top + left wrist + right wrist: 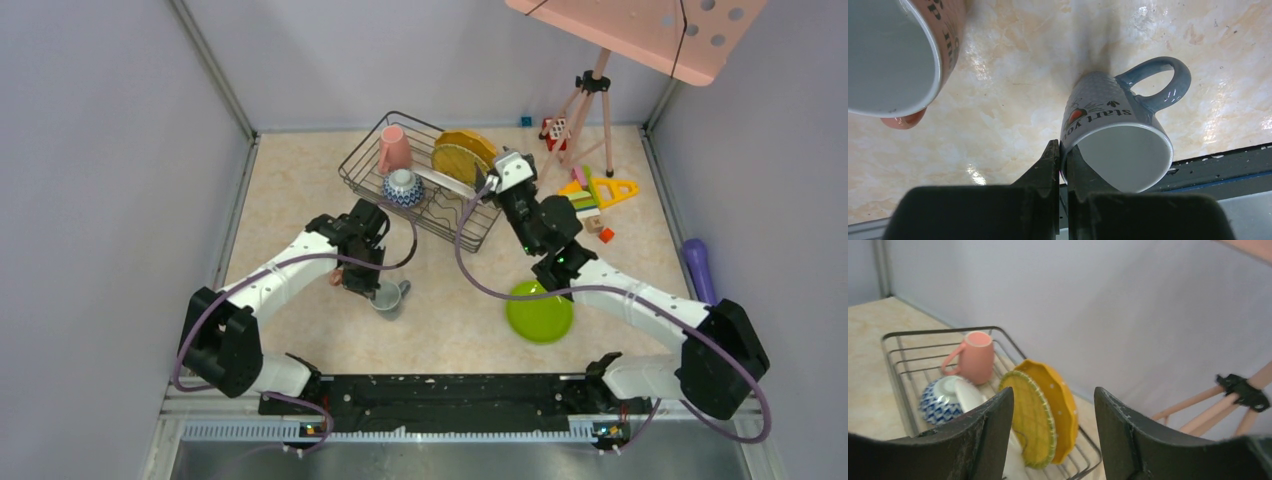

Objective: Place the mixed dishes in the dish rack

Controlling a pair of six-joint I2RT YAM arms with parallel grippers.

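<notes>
Here, your left gripper (1060,150) clamps the grey-blue mug (1118,145); your right gripper (1053,392) hangs, jaws apart, over the dish rack (903,335).

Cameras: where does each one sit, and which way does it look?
Top: above and behind the robot, looking down at the table; shows the left arm and right arm.
Left wrist: on the left arm, looking down past its shut left claw, which pinches a grey mug by the rim.
Right wrist: on the right arm, facing the rack through its open right claw.
Shared: top and right wrist both show the rack.
</notes>
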